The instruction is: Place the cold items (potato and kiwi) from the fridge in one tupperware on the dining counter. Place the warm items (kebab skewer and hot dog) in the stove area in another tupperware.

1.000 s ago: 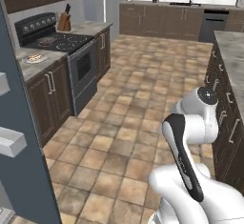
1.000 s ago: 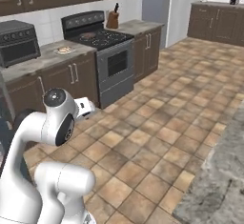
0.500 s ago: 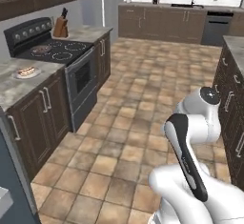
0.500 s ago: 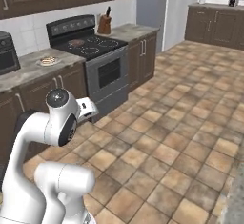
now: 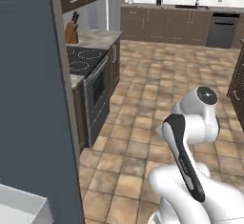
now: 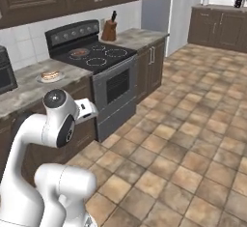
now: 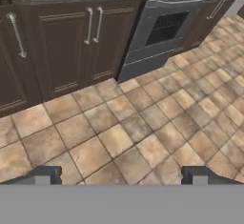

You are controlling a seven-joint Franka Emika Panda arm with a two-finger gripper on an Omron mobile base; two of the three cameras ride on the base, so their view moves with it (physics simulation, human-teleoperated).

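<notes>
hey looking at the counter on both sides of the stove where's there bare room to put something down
In the right base view, the counter left of the stove has a bare strip between the plate of food and the stove's edge. Past the stove, the far counter is bare forward of the knife block. One stove burner holds a pan.

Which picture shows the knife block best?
The right base view: the knife block stands whole on the counter beside the stove, its dark handle sticking up. The left base view has it smaller, close beside the big grey panel.
</notes>
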